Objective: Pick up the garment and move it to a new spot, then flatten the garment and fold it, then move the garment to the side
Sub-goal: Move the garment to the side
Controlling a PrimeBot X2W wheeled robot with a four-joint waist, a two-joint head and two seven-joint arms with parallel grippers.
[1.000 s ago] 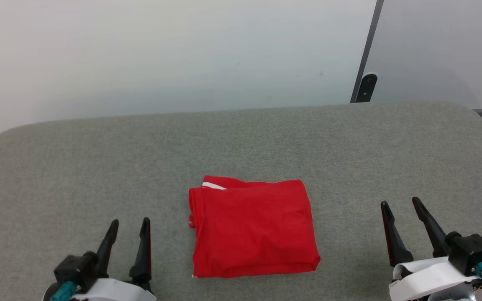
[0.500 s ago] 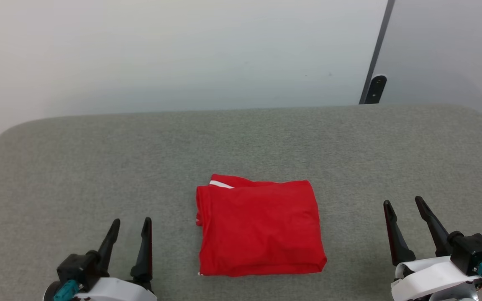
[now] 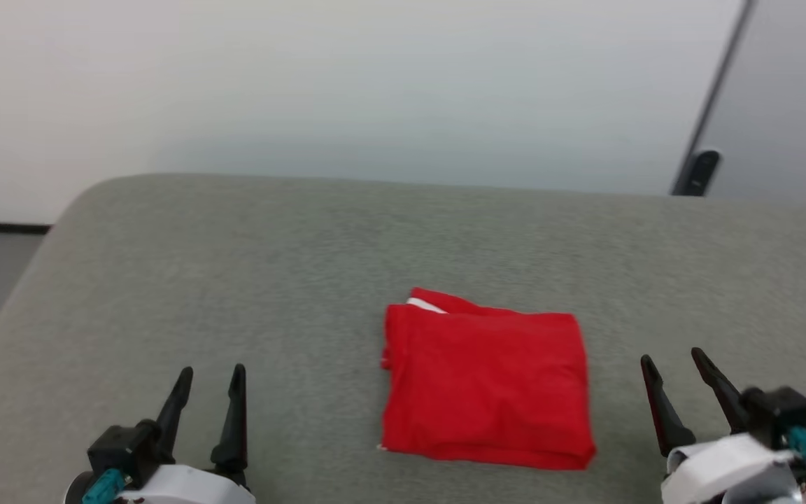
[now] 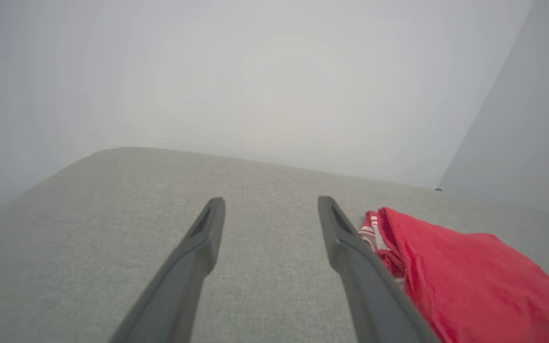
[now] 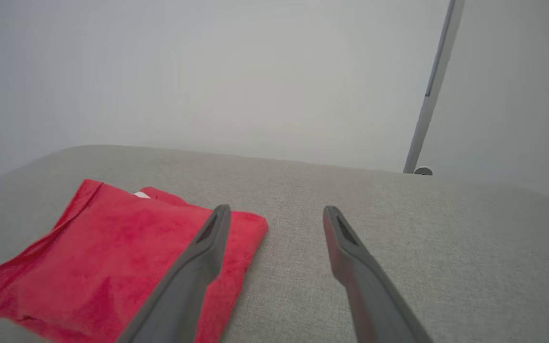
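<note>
Head view gives me the grey surface (image 3: 200, 280) first, then the garment (image 3: 487, 385) on it, folded into a compact red block and lying free. Left tool (image 3: 212, 369) and right tool (image 3: 672, 355) both hover low over the surface, fingers spread, pinching nothing.

My worry, judging from here: what's left looks like shifting that block aside, and a folded jersey is only loose layers. If I pinch just the top layer or one corner, the fold will likely open as it lifts. The surface looks like coarse fabric, so sliding could catch the bottom layer and peel the stack apart.

The garment lies between the two tools, near the right one and well apart from the left, touching neither. In the right wrist view one finger crosses in front of the garment's edge. In the left wrist view the striped trim (image 4: 372, 231) peeks out just beside a finger.
</note>
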